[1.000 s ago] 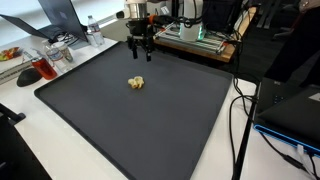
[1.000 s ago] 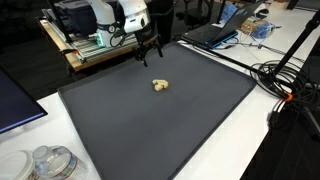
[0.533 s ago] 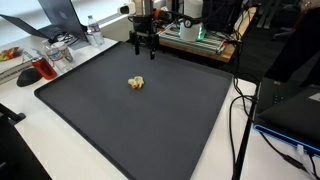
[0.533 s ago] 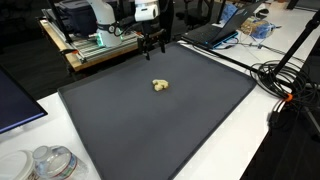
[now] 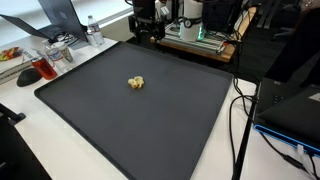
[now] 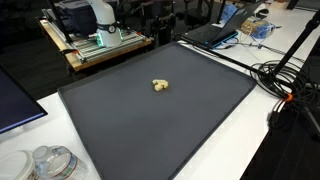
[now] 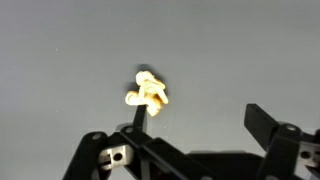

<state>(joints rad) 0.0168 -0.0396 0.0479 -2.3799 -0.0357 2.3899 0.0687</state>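
Observation:
A small yellow-tan lumpy object (image 5: 135,83) lies on the dark grey mat (image 5: 150,120); it also shows in the other exterior view (image 6: 159,86) and in the wrist view (image 7: 148,92). My gripper (image 5: 146,33) is high above the mat's far edge, well clear of the object, and only partly in view there. In the wrist view its two black fingers (image 7: 190,130) stand wide apart with nothing between them. The gripper is partly in view in the exterior view that shows the laptop side.
A rack with electronics (image 5: 200,38) stands behind the mat. A plate of food and containers (image 5: 40,62) sit at one side. A laptop (image 6: 215,32) and cables (image 6: 285,85) lie beside the mat. Plastic cups (image 6: 50,163) stand near the front.
My gripper has risen straight up from near the mat's far edge, open throughout, and has partly left one exterior view. The small object has not moved.

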